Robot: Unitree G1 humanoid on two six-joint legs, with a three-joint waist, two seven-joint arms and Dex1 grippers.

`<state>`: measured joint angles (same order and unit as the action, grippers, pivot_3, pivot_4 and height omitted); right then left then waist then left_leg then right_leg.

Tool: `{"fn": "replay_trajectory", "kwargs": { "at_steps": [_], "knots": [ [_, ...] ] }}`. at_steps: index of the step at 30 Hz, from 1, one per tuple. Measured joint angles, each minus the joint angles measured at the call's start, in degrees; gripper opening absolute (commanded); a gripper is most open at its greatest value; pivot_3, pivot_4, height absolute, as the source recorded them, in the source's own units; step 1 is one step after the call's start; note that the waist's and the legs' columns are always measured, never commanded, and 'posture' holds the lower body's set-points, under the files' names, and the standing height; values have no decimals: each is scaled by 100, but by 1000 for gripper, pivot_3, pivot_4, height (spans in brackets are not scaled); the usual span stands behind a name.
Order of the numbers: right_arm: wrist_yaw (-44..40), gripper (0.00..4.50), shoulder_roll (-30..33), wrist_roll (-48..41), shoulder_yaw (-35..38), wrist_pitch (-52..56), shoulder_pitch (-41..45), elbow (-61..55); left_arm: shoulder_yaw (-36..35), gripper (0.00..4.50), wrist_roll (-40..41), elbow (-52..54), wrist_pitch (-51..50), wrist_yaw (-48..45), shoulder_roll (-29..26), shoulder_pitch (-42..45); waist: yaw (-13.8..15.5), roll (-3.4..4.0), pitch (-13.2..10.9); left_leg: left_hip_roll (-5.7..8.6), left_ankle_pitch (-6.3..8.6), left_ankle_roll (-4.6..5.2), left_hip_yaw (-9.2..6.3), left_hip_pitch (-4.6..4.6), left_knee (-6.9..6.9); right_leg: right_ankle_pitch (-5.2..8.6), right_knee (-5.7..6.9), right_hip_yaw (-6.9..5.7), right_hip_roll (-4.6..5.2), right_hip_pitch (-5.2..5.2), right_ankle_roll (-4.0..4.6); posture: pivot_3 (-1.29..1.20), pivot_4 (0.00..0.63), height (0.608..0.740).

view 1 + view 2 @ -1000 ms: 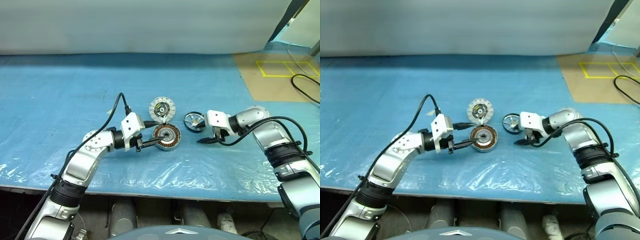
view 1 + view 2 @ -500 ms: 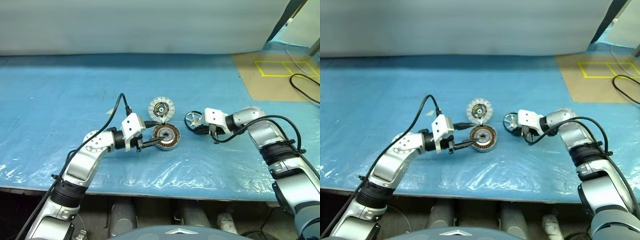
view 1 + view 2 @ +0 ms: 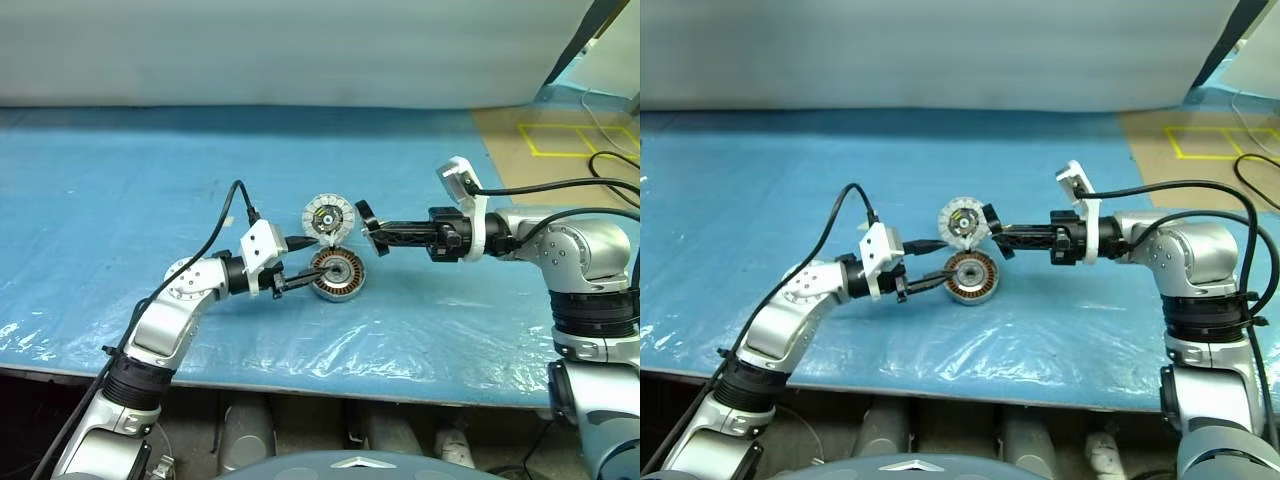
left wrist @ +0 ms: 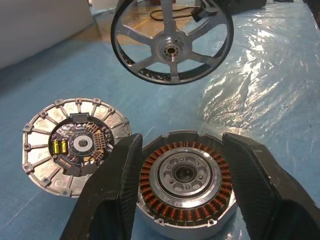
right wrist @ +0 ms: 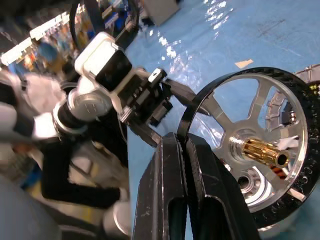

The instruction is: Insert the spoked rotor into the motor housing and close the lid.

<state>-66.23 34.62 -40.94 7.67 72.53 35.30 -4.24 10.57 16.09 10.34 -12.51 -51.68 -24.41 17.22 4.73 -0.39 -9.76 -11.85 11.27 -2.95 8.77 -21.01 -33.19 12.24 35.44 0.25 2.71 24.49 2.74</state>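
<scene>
Blue plastic-covered table [image 3: 150,200] carries the pale toothed lid [image 3: 328,217] beyond the copper-wound motor housing [image 3: 335,274], which the left gripper [image 3: 303,263] brackets, jaws wide. Right gripper [image 3: 372,231], now raised, pinches the silver spoked rotor [image 4: 171,41] above them.

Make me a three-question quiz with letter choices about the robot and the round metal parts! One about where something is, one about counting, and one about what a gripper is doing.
1. Where is the spoked rotor?
A. Lying flat on the blue table
B. Up in the air above the table
C. Inside the motor housing

2. How many round parts lie on the table?
A. One
B. Two
C. Four

3. What is the left gripper doing?
A. Its two fingers sit either side of the motor housing
B. Pinching the lid
C. Lifting the rotor

Answers:
1. B: the right gripper pinches its rim and holds it up on edge, clear of the table.
2. B: the copper-wound motor housing and the pale lid rest side by side.
3. A: the left wrist view shows a black finger on each side of the housing.
</scene>
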Motion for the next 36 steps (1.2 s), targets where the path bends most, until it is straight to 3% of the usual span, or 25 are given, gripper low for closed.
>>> {"fn": "replay_trajectory", "kwargs": {
  "at_steps": [4,6,10,17,27,36],
  "knots": [
    [801,17,-804,-671,643,944,202,3,-441,2682,442,-46,-125,72,85,35,-48,2,1,-4,0,-4,-1,1,6,0,3,-1,-5,4,0,0,150,740],
    [1072,17,-1118,-847,627,1102,275,-9,-822,2682,787,-46,-235,130,87,69,-57,3,2,-4,-1,-6,-2,1,10,1,2,-4,-5,5,0,0,150,740],
    [1342,17,-1557,-852,202,1058,375,283,-1531,2682,1322,48,-650,268,-213,-91,-83,3,2,1,0,-10,-1,-9,13,0,-12,-4,-1,7,0,0,150,740],
    [1048,17,-2020,-362,-918,7,780,1335,-2398,2682,1794,396,-1159,640,-657,-610,-79,2,1,-2,2,-13,-5,-19,22,0,-28,-15,0,9,-1,0,150,740],
    [704,17,-3076,160,-1690,-1105,1090,2509,-2591,2682,1964,1029,-1378,1213,-698,-878,-79,1,1,-4,2,-13,-5,-22,26,0,-30,-18,0,10,-1,0,150,740],
    [1143,17,-3478,239,-1221,-950,1089,3696,-2372,2682,1891,1043,-1368,1337,-656,-839,-81,1,2,-4,2,-13,-6,-20,24,0,-27,-18,0,10,-1,0,150,740]
  ]
}}
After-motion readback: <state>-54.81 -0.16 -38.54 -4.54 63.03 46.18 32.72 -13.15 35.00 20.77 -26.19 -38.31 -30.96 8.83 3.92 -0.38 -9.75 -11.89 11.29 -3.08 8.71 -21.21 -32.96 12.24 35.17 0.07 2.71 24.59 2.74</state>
